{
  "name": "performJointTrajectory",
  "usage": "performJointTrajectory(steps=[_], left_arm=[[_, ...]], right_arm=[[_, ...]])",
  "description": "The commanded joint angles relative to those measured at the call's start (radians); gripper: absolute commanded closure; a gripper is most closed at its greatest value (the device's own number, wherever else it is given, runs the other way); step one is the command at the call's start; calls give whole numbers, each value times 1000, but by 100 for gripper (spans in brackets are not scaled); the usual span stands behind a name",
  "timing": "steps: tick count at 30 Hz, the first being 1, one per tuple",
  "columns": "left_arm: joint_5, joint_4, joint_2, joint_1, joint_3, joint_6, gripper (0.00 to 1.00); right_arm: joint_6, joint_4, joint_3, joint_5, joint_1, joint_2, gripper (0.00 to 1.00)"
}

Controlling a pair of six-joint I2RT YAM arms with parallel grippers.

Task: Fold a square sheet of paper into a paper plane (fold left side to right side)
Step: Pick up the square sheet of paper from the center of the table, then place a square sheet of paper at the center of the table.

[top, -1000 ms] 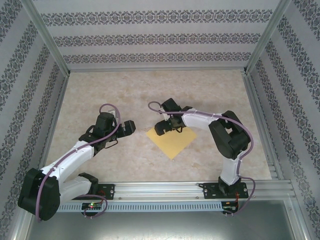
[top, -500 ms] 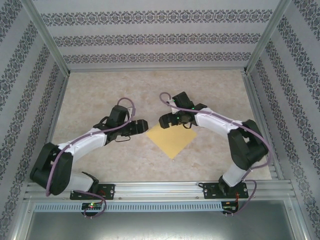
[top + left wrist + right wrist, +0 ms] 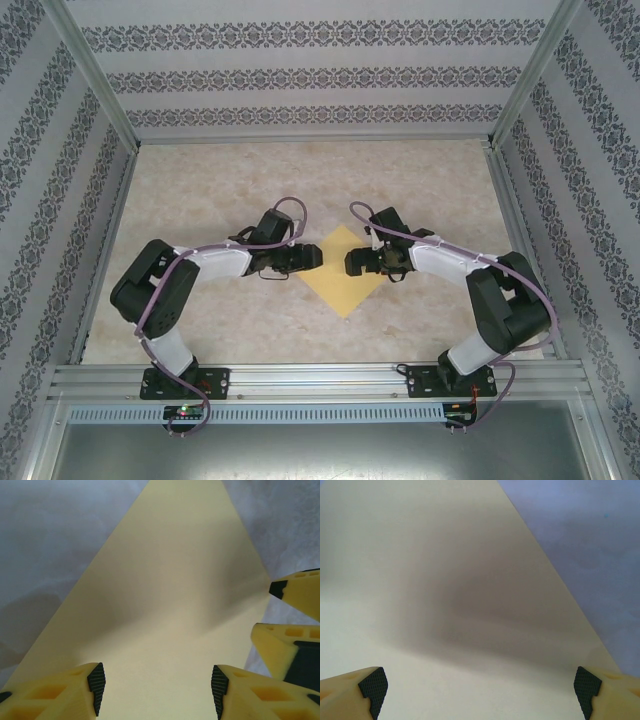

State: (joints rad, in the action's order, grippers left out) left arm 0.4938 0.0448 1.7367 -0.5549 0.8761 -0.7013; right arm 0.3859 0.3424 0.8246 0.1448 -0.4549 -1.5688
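Lying flat and unfolded, the sheet of paper (image 3: pixel 340 288) sits mid-table, turned like a diamond with one corner to each arm and one each to the near and far sides. No crease is visible, so I judge the left-to-right fold as not started.

The left gripper (image 3: pixel 316 258) hangs low over the sheet's left part. In its wrist view the jaws are partly apart, paper (image 3: pixel 170 605) showing across the whole gap and nothing pinched. Whether the tips touch the paper, cannot tell. It probably sits there to catch the left corner or edge for the fold.

The right gripper (image 3: pixel 350 263) faces it from the other side, over the sheet's right half, jaws at full spread with bare paper (image 3: pixel 445 605) between them, holding nothing. My guess is that it is there to pin the right side while the left lifts.

Edges: the sheet's outline is straight and sharp against the table (image 3: pixel 200 190), with no curl seen. The left corner is tucked under the left gripper in the top view. The near corner points at the rail (image 3: pixel 330 378) and is well apart from it.

Room: bare table lies all round the sheet, left side widest. The tight spot is the middle, where the two grippers are nose to nose, just apart; the right one's fingers (image 3: pixel 295 592) show at the edge of the left wrist view. A sweep over the sheet needs the right gripper out of the path, or they may clash. The walls (image 3: pixel 320 80) are far off, no issue.
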Motion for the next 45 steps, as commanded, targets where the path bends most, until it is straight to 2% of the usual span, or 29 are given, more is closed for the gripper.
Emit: performJointTrajectory(steps=[1,8,16,21,24,29,34,37,40,45], left_arm=[[0,5,21,-18,27,-6,39],[-25,-40,48,-22,22,13,38],[-21,-32,81,-27,29,11,43],[-22,-30,76,-28,29,13,44],[-17,-13,68,-28,25,7,43],[-16,6,31,-27,26,10,42],[-15,6,-42,-10,28,22,39],[-11,7,-113,14,14,25,37],[-1,19,-193,52,-14,14,33],[39,100,-327,109,-73,-71,23]], right_arm=[[52,-33,-8,-33,7,-27,2],[68,-24,16,-71,5,-72,2],[115,-81,16,63,-42,-99,6],[126,-91,37,82,-76,-109,9],[125,-89,47,91,-80,-111,17],[126,-90,51,119,-78,-104,38],[143,-137,27,194,-55,-67,58],[159,-194,-4,245,-31,-17,66],[185,-285,-52,318,6,45,70],[280,-452,-123,452,100,162,71]])
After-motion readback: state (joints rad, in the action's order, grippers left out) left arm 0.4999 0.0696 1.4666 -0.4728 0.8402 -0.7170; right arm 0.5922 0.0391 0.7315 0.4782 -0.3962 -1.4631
